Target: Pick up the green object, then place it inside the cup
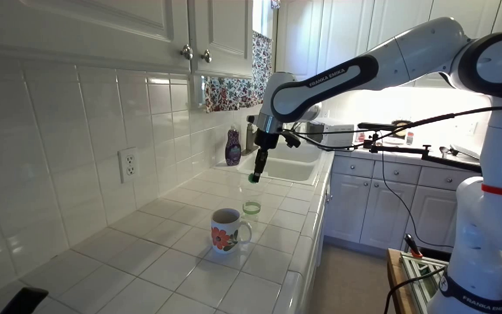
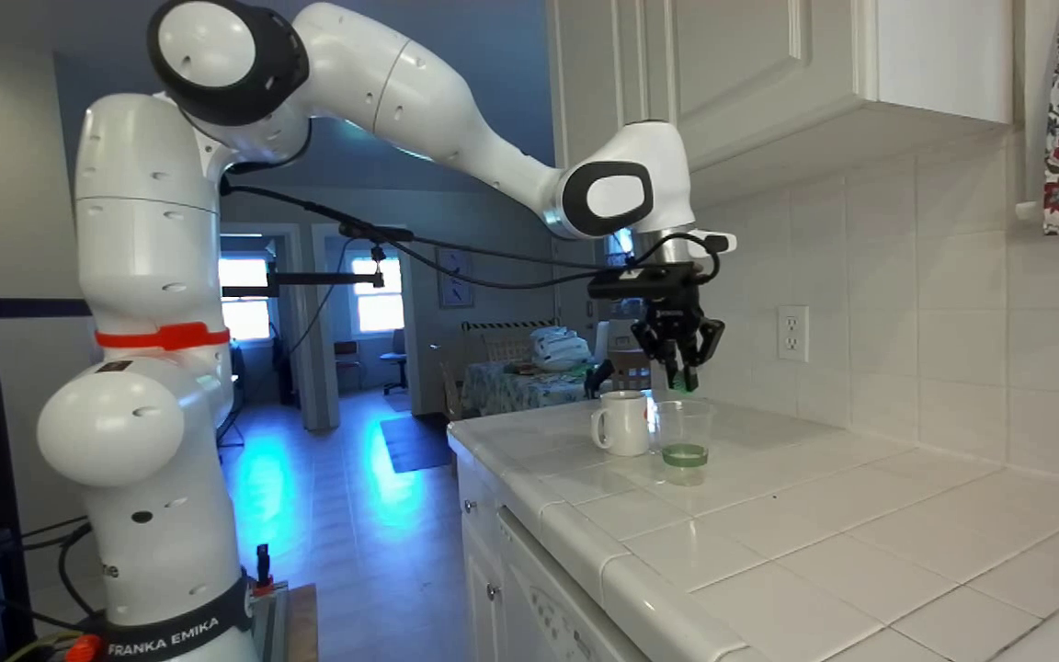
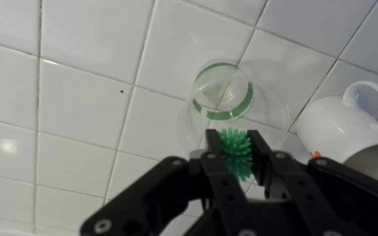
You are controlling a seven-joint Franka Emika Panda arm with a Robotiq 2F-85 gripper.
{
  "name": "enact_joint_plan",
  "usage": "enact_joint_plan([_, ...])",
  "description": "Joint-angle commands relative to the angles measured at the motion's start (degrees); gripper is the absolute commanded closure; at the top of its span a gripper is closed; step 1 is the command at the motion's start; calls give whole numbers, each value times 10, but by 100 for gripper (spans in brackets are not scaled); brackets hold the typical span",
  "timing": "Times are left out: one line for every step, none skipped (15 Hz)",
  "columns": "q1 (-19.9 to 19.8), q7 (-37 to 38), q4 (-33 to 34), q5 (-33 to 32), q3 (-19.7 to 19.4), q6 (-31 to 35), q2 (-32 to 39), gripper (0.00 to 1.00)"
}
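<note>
Nearest in the wrist view, a black, angular two-fingered gripper (image 3: 234, 139) is closed on its load; the pick looks done, lowering and release remain. Below stands a clear, tapering plastic cup (image 2: 684, 434), probably the goal, banded green low down. Just beside it is a glossy white ceramic mug (image 1: 224, 235) decorated with an orange flower. Smallest, the bright green, spiky, rubbery-looking ball (image 3: 236, 146) is that load, pinched just above the cup's rim, not yet inside.
</note>
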Motion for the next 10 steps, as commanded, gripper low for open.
enact_joint_plan([-15,-22,31,16,14,-6,25,49])
enact_joint_plan([-16,-23,33,15,16,-6,27,48])
enact_joint_plan([-16,-22,34,15,17,-5,28,42])
enact_joint_plan([-17,-22,35,15,19,-5,29,35])
enact_joint_plan([-17,-20,36,14,20,-5,29,27])
enact_joint_plan([-17,-18,35,16,22,-5,27,20])
enact_joint_plan([-16,-11,35,18,24,-5,24,12])
enact_joint_plan([-15,2,30,27,27,-3,16,5])
enact_joint_plan([-12,19,22,33,30,-4,7,0])
enact_joint_plan([-9,36,15,33,32,-2,-2,0])
